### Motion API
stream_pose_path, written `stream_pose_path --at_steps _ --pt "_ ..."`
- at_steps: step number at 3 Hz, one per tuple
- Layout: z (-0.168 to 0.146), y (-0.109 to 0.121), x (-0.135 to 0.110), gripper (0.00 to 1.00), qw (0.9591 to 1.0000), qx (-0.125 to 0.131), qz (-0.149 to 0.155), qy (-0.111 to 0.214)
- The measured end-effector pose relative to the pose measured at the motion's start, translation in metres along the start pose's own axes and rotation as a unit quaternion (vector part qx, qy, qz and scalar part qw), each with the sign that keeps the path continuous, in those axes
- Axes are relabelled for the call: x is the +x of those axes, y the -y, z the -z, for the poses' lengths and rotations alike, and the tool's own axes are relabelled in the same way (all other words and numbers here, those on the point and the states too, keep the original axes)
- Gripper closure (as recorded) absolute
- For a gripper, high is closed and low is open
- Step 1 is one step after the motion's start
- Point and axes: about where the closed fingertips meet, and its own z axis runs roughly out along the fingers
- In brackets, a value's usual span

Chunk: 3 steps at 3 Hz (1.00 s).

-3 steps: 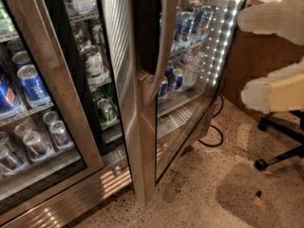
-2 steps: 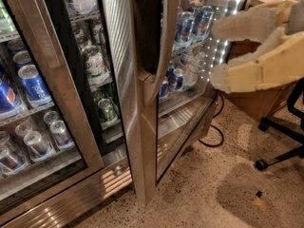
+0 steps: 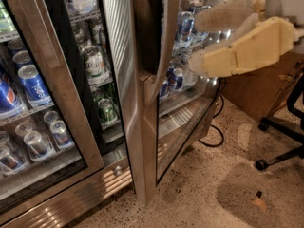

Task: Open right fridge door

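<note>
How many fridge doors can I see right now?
2. The left fridge door is shut, Pepsi cans behind it; the right fridge door stands swung out at centre. The gripper, jaws apart, hovers right of its glass. More may lie outside the frame.

My gripper point(image 3: 197, 42) at upper right, reaching in from right edge; fingers point(image 3: 247, 51) point left, spread apart, one above other.

A: What finish has the tall steel-framed glass right fridge door point(image 3: 142, 141)?
B: Brushed steel, satin with a fine grain. The pane is glossy glass.
A: And the cream end effector point(image 3: 202, 42)?
B: Smooth, matt plastic, at the upper right beside that pane, its 2 fingers point(image 3: 237, 56) apart.
A: The speckled floor point(image 3: 213, 194)?
B: Stone, smooth, faintly shiny.
</note>
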Motion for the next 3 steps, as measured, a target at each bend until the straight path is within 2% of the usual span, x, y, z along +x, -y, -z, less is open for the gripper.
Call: stream_pose_path --at_steps 1,3 --pt "-0.010 0.002 -0.021 0.31 0.9998 -0.009 0.020 0.001" --pt "-0.029 0.002 -0.042 0.31 0.9991 -0.024 0.035 0.008"
